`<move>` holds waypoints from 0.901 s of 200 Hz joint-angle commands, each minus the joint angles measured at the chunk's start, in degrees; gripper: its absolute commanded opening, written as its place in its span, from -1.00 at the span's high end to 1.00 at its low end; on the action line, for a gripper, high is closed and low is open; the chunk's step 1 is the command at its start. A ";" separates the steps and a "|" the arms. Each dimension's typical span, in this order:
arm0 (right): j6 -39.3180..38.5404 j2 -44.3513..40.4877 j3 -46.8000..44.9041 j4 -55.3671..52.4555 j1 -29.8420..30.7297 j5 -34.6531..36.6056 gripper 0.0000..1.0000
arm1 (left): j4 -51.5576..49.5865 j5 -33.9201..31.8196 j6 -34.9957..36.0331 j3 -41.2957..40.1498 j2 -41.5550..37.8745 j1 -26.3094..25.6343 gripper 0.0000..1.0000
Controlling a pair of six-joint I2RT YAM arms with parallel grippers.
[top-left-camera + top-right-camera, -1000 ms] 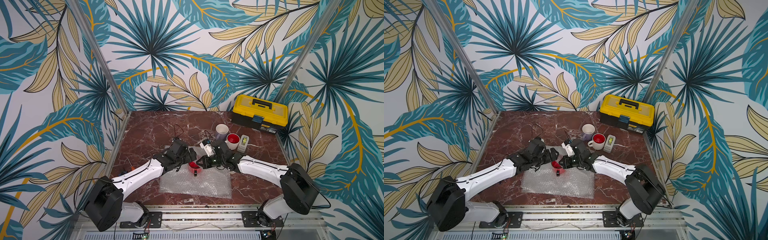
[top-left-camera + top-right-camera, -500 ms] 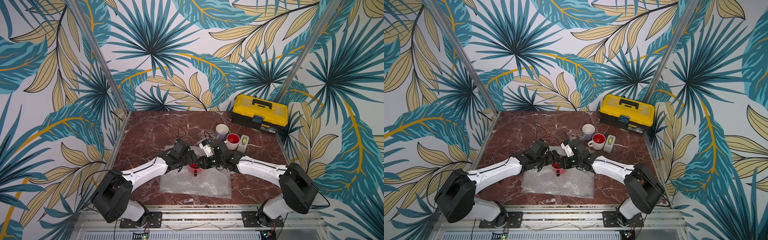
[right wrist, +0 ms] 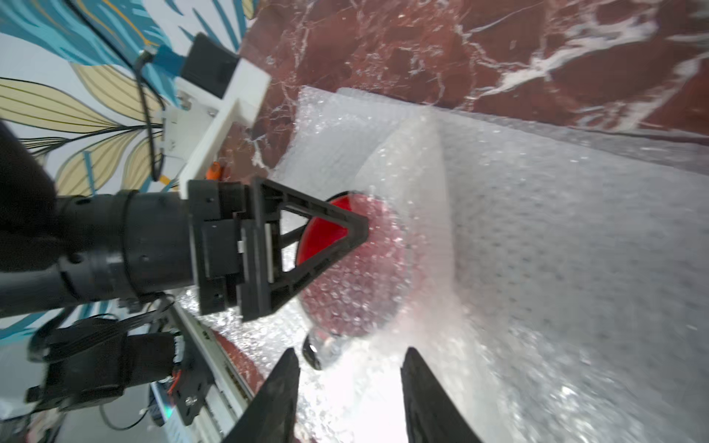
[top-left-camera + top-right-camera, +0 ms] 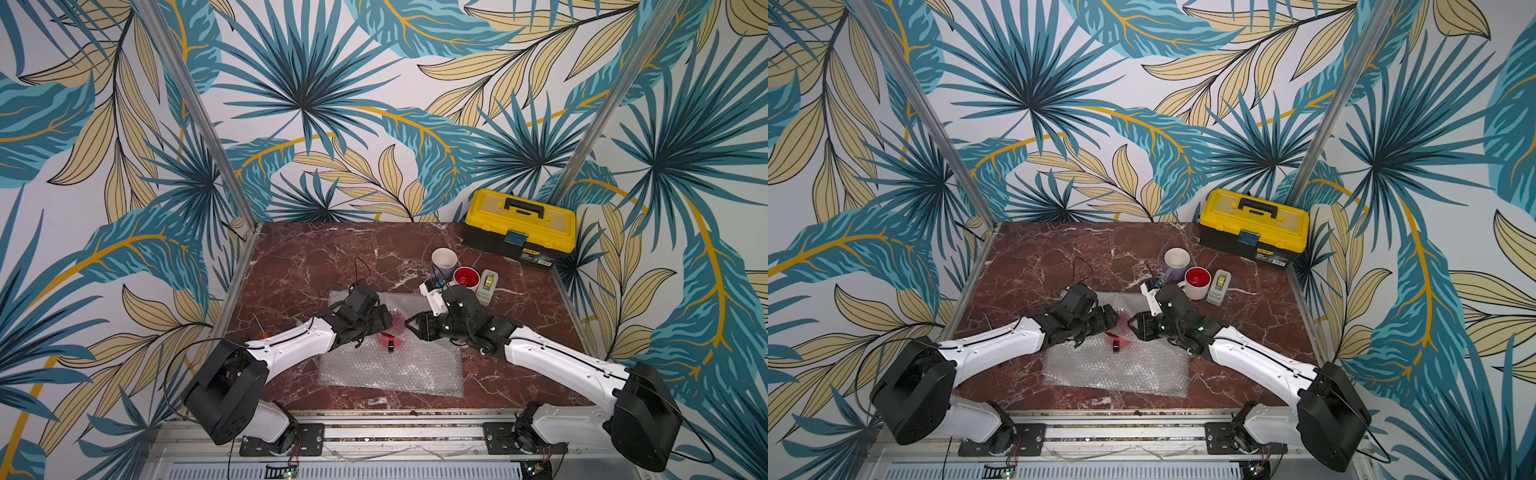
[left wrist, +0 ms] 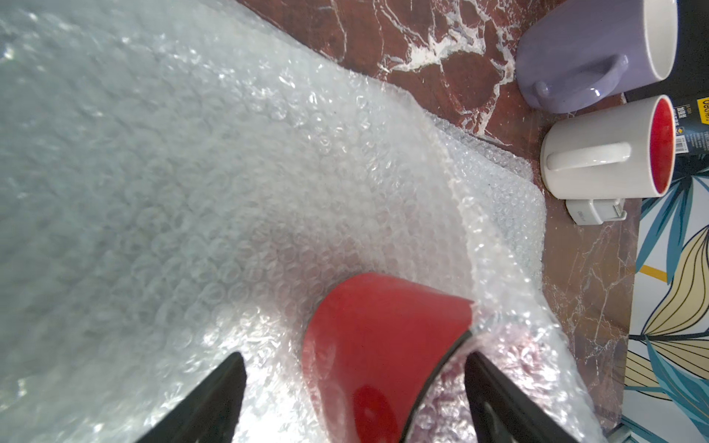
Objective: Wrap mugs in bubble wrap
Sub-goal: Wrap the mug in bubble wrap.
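Red mug (image 5: 364, 345), mid-tabletop, part-covered by bubble wrap (image 4: 390, 365), is hard, glossy and chippable (wrap: light, limp, slick). Left gripper (image 5: 353, 358) straddles it wide. Right gripper (image 3: 351, 351), half-spread, should pinch the wrap's edge.

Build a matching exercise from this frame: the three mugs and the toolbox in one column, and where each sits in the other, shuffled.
Column 1
1. red mug
2. lavender mug
3. white mug
4. toolbox

Column 2
A. far right corner, lid shut
B. between another mug and the tape dispenser
C. on the bubble wrap, partly under a fold of it
D. upright, farthest back of the mugs

Pairs: 1-C, 2-D, 3-B, 4-A
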 commanded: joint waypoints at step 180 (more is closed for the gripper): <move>17.74 -18.36 -20.99 -11.75 2.14 3.15 -0.28 | 0.86 1.17 0.03 -1.22 2.36 -0.96 -0.82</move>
